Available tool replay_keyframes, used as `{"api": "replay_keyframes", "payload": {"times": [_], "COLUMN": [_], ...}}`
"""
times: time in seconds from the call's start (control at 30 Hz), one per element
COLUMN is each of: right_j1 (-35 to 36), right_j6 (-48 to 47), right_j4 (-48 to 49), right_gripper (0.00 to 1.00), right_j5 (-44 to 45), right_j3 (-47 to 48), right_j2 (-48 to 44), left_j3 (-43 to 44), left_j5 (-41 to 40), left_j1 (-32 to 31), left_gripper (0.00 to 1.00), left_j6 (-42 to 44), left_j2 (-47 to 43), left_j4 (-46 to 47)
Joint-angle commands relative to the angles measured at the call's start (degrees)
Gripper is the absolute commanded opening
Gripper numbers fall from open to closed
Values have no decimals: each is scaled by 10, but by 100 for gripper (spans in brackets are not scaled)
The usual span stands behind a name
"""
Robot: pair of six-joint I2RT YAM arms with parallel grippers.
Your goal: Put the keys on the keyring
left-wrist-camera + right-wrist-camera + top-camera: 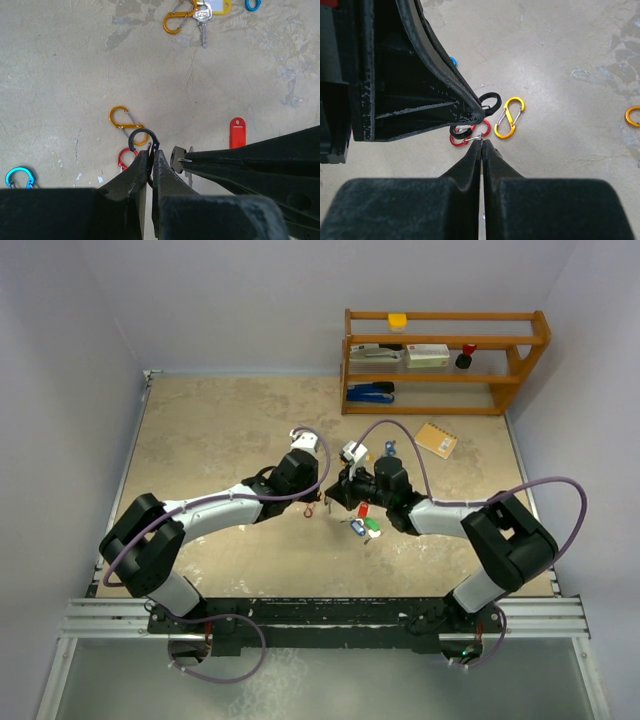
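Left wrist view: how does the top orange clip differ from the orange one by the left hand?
The top orange clip lies against a silver key with a yellow tag; the near orange clip has no key. The near one lies beside the black clip pinched in the left hand; the top one lies apart from it. Both are S-shaped and lie flat.

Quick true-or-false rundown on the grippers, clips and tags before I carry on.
1. The left gripper is shut on the black clip. True.
2. The right gripper is open and empty. False: it is shut on a black-headed key.
3. The red tag lies on the table, held by nothing. True.
4. The wooden shelf stands at the table's far left corner. False: it stands at the far right corner.
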Motion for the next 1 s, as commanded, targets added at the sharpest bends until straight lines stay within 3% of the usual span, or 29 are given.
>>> {"api": "replay_keyframes", "payload": {"times": [0.0,0.97], "right_j1": [-7,-8], "right_j6": [3,-6], "right_j4": [44,37], "right_gripper": [0,0], "right_j5": [-39,-92], "right_j3": [28,41], "right_j2": [7,20], "left_j3": [18,21], "left_j5": [12,25], "left_j1": [3,3], "left_gripper": [0,0], "left_j6": [1,10], "left_j2": [-13,3], "left_j4": [16,26]}}
